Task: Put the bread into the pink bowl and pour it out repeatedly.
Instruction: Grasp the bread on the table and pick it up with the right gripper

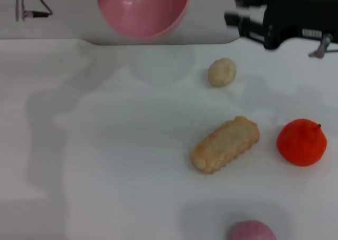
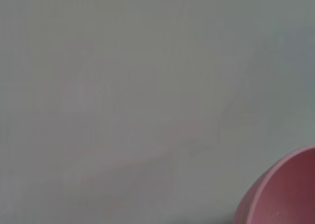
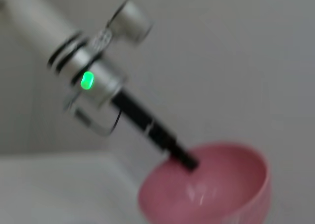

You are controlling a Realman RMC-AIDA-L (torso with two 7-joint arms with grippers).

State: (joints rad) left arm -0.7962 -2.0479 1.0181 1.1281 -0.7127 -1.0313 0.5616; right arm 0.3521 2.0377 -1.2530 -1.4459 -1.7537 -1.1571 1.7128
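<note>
The pink bowl [image 1: 143,10] hangs in the air at the back centre, tipped so its empty inside faces me. My left gripper [image 3: 186,161] is shut on its rim, seen from the right wrist view; the bowl's edge [image 2: 283,194] also shows in the left wrist view. The bread [image 1: 225,144] lies on the white table right of centre, its plain tan side up, well below and in front of the bowl. High at the back right, above the table, my right gripper [image 1: 233,9] is open and holds nothing.
A small round beige bun [image 1: 222,72] lies behind the bread. An orange fruit [image 1: 301,142] sits to the bread's right. A small pink rounded object [image 1: 252,231] shows at the front edge. The table's back edge [image 1: 47,39] runs under the bowl.
</note>
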